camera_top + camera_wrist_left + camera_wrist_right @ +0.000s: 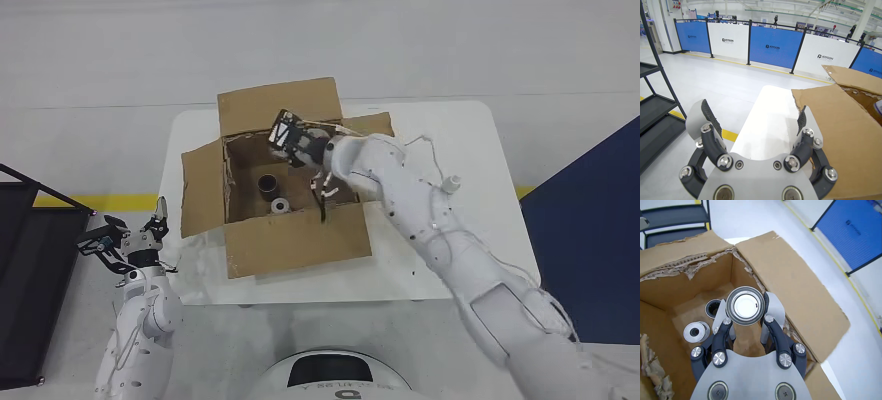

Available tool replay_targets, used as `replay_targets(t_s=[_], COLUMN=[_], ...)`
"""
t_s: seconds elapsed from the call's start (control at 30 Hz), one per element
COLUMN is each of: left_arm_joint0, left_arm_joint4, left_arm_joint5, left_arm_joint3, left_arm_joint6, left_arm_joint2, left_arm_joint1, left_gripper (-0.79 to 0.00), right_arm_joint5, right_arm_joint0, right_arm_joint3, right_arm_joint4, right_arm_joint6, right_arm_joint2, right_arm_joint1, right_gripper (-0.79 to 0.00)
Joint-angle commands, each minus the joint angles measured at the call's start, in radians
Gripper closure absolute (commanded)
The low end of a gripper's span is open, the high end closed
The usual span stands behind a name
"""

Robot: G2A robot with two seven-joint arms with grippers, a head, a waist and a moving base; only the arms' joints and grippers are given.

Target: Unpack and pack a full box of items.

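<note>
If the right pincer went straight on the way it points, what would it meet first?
Likely a side wall of the cardboard box, beyond the can the right pincer holds; depth is unclear.

A factory hall; beyond the fingers [711, 117] of the left gripper [753, 113] stand blue and white fence panels [776, 49]; a yellow floor line [729, 134] runs under the fingers; black steel shelving [657, 113] stands beside them.

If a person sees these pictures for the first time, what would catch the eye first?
The open cardboard box on the white table stands out, with the right claw over it, shut on a round metal can. On the box floor sit a dark tube and a silver spool, and the left claw hangs open near the table's edge.
</note>
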Motion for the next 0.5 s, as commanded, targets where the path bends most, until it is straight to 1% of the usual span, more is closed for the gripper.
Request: replay_targets(t_s=[0.0, 0.1, 0.2, 0.33, 0.47], left_arm_joint0=[0.000, 0.000, 0.000, 0.000, 0.000], left_arm_joint4=[0.000, 0.000, 0.000, 0.000, 0.000], left_arm_joint5=[0.000, 0.000, 0.000, 0.000, 0.000], left_arm_joint3=[0.000, 0.000, 0.000, 0.000, 0.000], left_arm_joint6=[0.000, 0.000, 0.000, 0.000, 0.000], left_arm_joint2=[0.000, 0.000, 0.000, 0.000, 0.000], left_arm_joint1=[0.000, 0.000, 0.000, 0.000, 0.000], left_gripper=[-0.785, -0.785, -0.785, -0.785, -0.785], right_arm_joint5=[0.008, 0.038, 0.118, 0.201, 0.290], right_arm_joint0=[-0.169, -0.331, -0.444, -0.576, -0.754], right_arm_joint3=[-0.234, -0.409, -0.482, -0.557, -0.640], right_arm_joint4=[-0.051, -0.079, -0.075, -0.071, -0.049], right_arm_joint6=[0.005, -0.043, -0.114, -0.179, -0.261], right_arm_joint2=[0.120, 0.243, 0.351, 0.454, 0.573], right_arm_joint1=[0.041, 0.072, 0.088, 0.100, 0.110], right_gripper=[0.000, 0.000, 0.000, 0.000, 0.000])
